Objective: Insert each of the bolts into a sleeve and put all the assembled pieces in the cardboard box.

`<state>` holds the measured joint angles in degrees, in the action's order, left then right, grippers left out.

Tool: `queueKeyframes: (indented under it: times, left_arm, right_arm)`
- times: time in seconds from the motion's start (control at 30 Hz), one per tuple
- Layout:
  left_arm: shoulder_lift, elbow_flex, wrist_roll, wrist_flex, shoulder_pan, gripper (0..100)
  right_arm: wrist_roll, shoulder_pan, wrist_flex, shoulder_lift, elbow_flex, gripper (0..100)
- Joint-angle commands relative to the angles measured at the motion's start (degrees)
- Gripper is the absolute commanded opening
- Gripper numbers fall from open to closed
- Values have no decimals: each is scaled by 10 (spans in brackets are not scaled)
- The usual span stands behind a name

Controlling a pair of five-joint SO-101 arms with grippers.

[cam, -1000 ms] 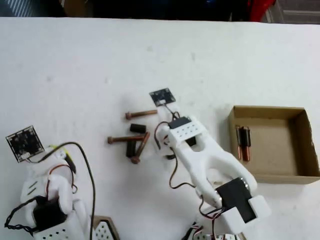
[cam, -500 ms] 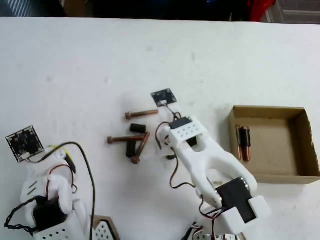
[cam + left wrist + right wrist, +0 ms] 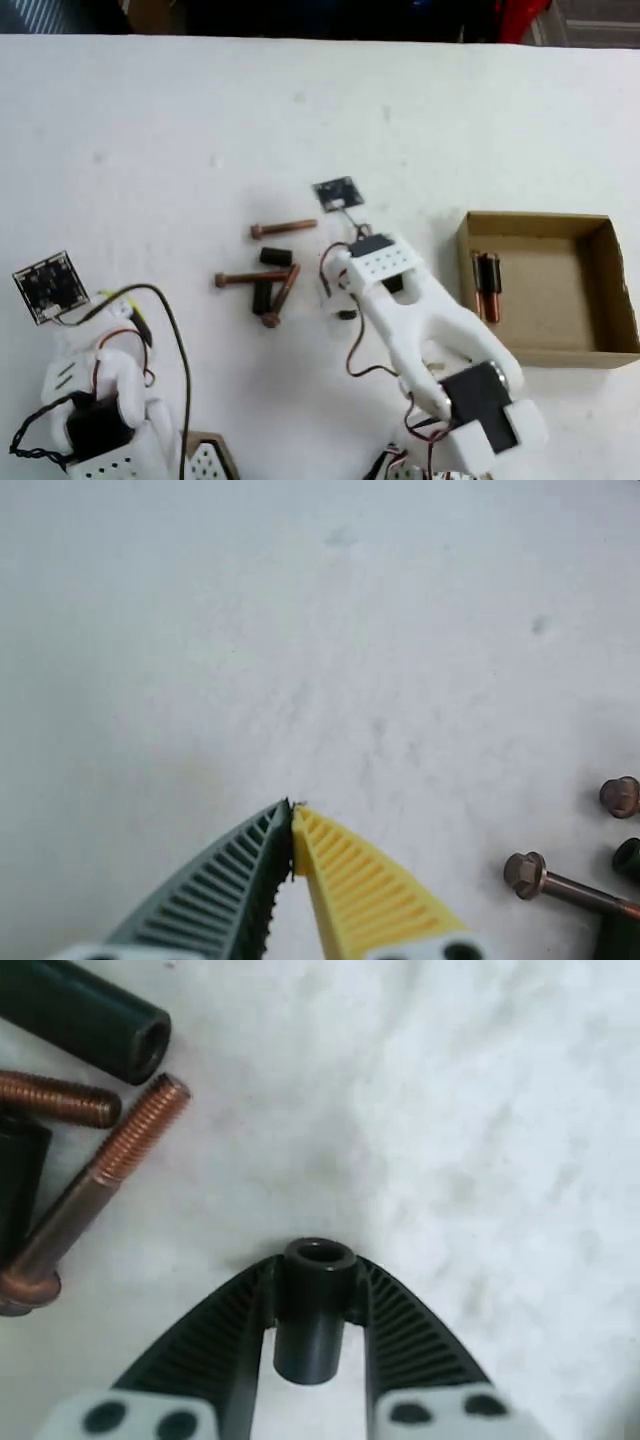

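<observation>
The right gripper [image 3: 313, 1265] is clamped on a black sleeve [image 3: 310, 1320], which sits between the two fingers with its open end past their tips; in the high view the right arm [image 3: 420, 320] lies from the lower right toward the middle of the frame, and its tip is just right of the loose parts; those parts lie on the white table [image 3: 200, 120] a little left of centre: the top bolt [image 3: 283, 229] lies level, the left bolt [image 3: 250, 279] lies level below it, and the slanted bolt [image 3: 281, 295] leans just beside the lower sleeve [image 3: 262, 297], with the short sleeve [image 3: 276, 256] between the top bolt and the others; the cardboard box [image 3: 535, 220] stands open at the right of the frame, well apart from the loose parts, with copper-and-black assembled pieces [image 3: 487, 285] lying near its left wall; the left gripper [image 3: 291, 815] is pressed closed, its grey and yellow fingers meeting at the tips with nothing between them; the left arm [image 3: 95, 410] sits at the lower left of the frame
</observation>
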<state>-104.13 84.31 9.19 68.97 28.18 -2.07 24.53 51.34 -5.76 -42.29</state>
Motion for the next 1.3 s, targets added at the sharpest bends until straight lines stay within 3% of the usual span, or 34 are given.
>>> queueKeyframes:
  times: [0.0, 0.1, 0.3, 1.0, 1.27]
  left_arm:
    - [-7, -4, 1, 5, -39, 26]
    - [-7, -4, 0, 9, -78, 24]
    - [-6, -9, -39, 4, -88, 24]
    - [-4, -84, -56, 17, -145, 24]
    - [-3, -169, -57, 62, -145, 24]
  right_arm:
    - [1, -22, 23, -80, 5, 17]
    - [16, -22, 63, -141, 6, 17]
    - [65, -24, 109, -232, -4, 17]
    - [65, -24, 109, -616, -175, 16]
    - [68, -24, 112, -665, -200, 16]
